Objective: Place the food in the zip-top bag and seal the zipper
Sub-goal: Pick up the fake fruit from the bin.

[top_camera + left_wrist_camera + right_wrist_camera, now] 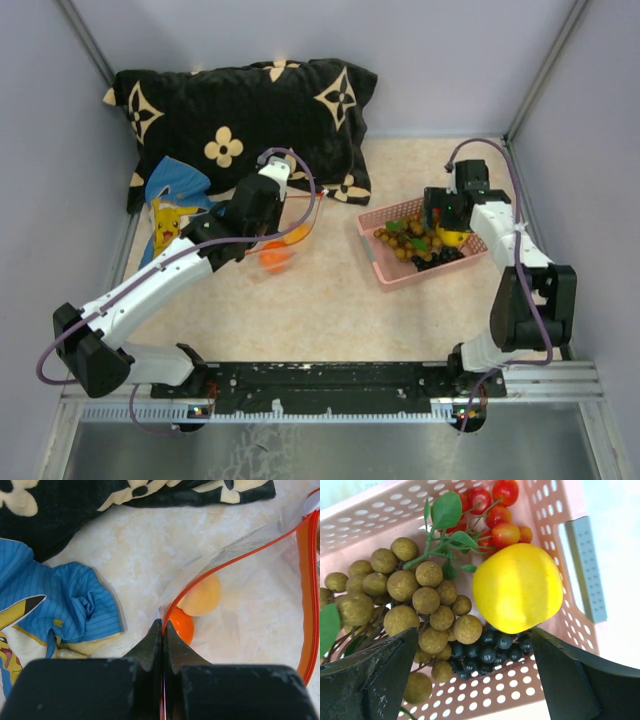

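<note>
The left gripper (163, 625) is clenched on one side of the zip-top bag's rim, pinching the zipper (307, 600) partway along the strip. The bag lies on the table between the blue cartoon cloth (60, 595) and the pink basket (360, 520), with an orange citrus (182, 625) and a paler yellow fruit (202, 596) already inside. Over at the basket the right gripper (475, 640) hangs with its fingers spread wide and nothing in them, straddling the lemon (517, 587) and the cluster of brownish balls (420, 595). My worry is that spread: closing as it stands, it may catch the cluster's stems or the dark grapes (490, 652) along with the lemon, or the smooth round lemon may squirt out sideways. The bag is held at one side of its rim only, so the film could sag, narrow the mouth, and leave incoming fruit bumping the rim. From the pinched rim the mouth gapes as a loop. In the overhead view, its long axis runs roughly across the table toward the basket, opening on that side.
</note>
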